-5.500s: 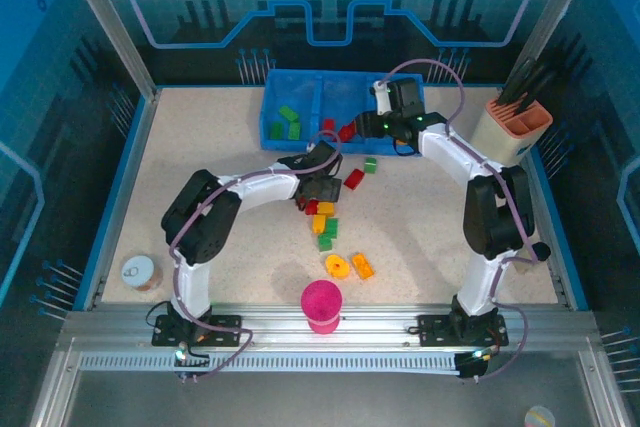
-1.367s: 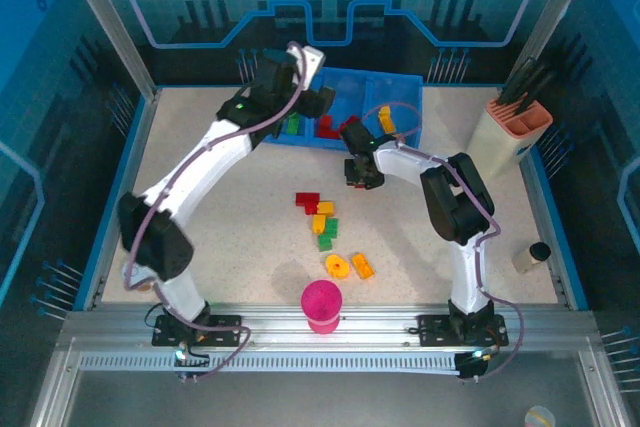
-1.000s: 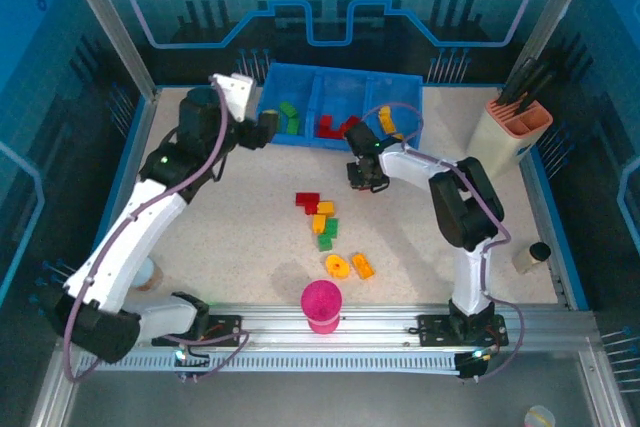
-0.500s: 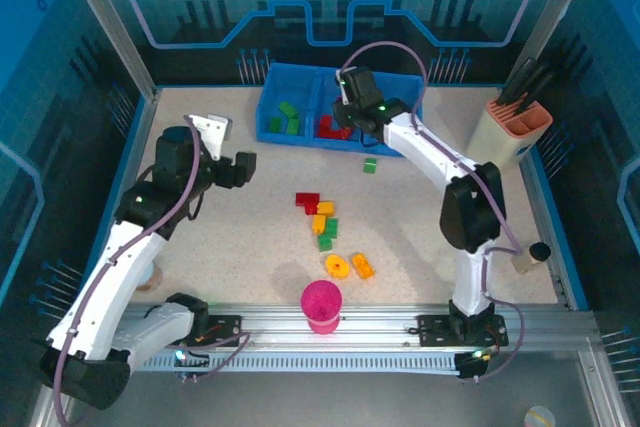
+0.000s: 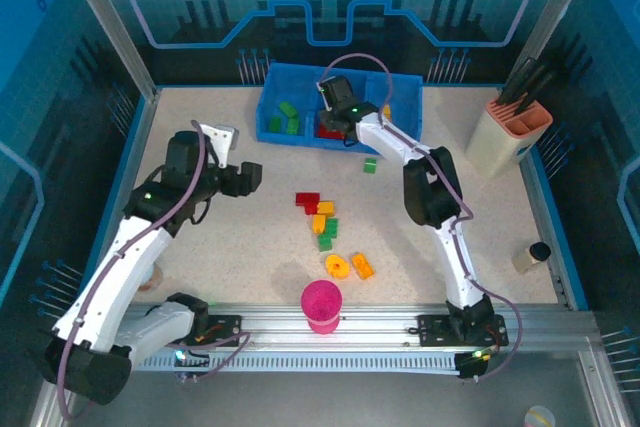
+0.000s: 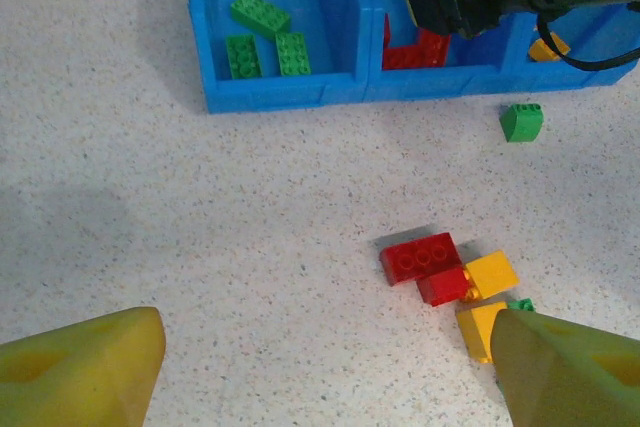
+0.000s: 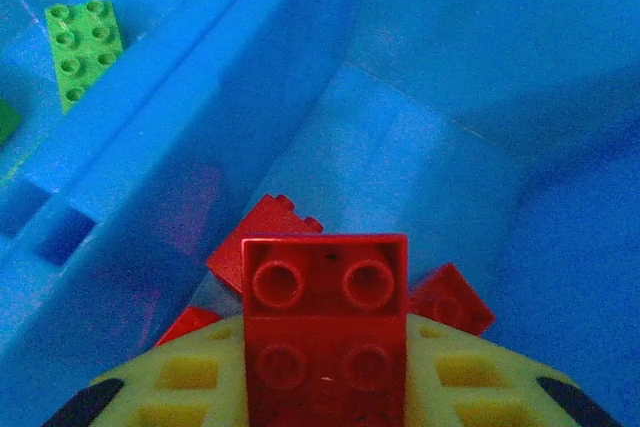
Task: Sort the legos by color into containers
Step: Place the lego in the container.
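The blue tray (image 5: 290, 137) stands at the back with three containers. Green legos (image 5: 285, 117) lie in its left one, red ones (image 6: 420, 47) in the middle, a yellow one (image 5: 385, 112) in the right. My right gripper (image 5: 332, 115) hangs over the middle container, shut on a red brick (image 7: 325, 332); more red bricks (image 7: 262, 237) lie below it. Loose red (image 6: 425, 257), yellow (image 6: 490, 272) and green (image 5: 327, 232) legos cluster mid-table, with a lone green brick (image 6: 521, 121) near the tray. My left gripper (image 5: 247, 178) is open, left of the cluster, holding nothing.
A magenta cup (image 5: 321, 305) stands at the near edge. A round yellow piece (image 5: 337, 266) and an orange brick (image 5: 362, 267) lie just behind it. A beige-and-pink utensil holder (image 5: 510, 132) is at the back right. A small dark cylinder (image 5: 539, 252) sits by the right wall.
My right gripper rose from the table with the red brick and moved over the middle container. My left gripper drew back from the tray to the table's left middle.
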Controlling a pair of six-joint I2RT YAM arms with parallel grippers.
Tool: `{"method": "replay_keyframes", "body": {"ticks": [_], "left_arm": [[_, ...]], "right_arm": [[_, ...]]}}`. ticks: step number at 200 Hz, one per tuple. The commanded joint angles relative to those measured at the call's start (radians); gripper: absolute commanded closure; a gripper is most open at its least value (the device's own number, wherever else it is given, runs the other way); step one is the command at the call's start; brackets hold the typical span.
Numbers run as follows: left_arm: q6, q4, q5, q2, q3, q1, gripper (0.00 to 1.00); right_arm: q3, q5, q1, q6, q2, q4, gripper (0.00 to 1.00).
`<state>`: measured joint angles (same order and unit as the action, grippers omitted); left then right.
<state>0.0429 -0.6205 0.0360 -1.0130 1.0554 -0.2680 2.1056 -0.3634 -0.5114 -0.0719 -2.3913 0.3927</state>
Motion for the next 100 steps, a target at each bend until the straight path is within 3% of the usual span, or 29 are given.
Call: {"method": "replay_keyframes", "body": {"ticks": [1, 61, 100], "left_arm": [[0.037, 0.018, 0.004, -0.056, -0.005, -0.030, 0.16], [0.085, 0.101, 0.060, -0.204, 0.041, -0.167, 0.16], [0.100, 0.150, 0.086, -0.296, 0.078, -0.227, 0.15]], "right_arm": [[0.077, 0.006, -0.003, 0.026, -0.054, 0.003, 0.69], [0.052, 0.062, 0.021, 0.017, -0.032, -0.020, 0.58], [0.018, 0.112, 0.033, 0.026, 0.016, -0.036, 0.35]]}}
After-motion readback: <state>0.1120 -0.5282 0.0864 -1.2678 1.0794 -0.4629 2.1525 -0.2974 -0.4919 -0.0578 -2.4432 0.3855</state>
